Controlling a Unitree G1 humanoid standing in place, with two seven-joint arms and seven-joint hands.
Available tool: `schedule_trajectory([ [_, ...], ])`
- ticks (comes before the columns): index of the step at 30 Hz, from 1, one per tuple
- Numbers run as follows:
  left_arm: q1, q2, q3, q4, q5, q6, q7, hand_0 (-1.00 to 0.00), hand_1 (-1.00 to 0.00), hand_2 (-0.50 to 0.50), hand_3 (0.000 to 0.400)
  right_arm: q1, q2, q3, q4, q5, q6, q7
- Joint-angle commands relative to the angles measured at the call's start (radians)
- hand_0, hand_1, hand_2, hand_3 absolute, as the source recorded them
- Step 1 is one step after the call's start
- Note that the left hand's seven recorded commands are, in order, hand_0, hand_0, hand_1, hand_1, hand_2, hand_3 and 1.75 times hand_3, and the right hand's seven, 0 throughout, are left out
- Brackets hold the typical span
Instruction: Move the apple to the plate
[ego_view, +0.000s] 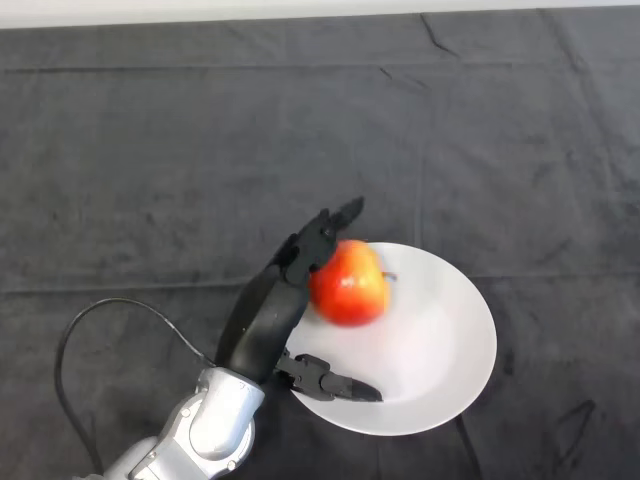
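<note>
A red and yellow apple rests on the left part of a white plate at the centre right of the table. My left hand reaches in from the lower left. Its fingers are stretched along the apple's left and upper side, touching it. The thumb points right over the plate's near edge, apart from the apple. The hand is open and does not enclose the apple.
A dark cloth covers the whole table. The table's far edge runs along the top of the view.
</note>
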Motion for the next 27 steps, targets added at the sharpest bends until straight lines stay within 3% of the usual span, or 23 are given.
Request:
schedule_trajectory([
  [1,-0.030,0.047,-0.021,-0.008,-0.015,0.010,-0.019,0.00,0.00,0.00,0.000,-0.003,-0.014,-0.0148,-0.021,0.0222,-0.004,-0.0058],
  [14,0.003,0.158,0.120,-0.015,-0.084,-0.062,-0.084,0.00,0.00,0.00,0.000,-0.003,-0.013,-0.0145,-0.021,0.0221,-0.004,-0.0057],
  [27,0.034,0.202,0.260,0.052,-0.115,-0.126,-0.093,0.00,0.00,0.00,0.000,-0.003,-0.013,-0.0140,-0.021,0.0219,-0.005,-0.0061],
])
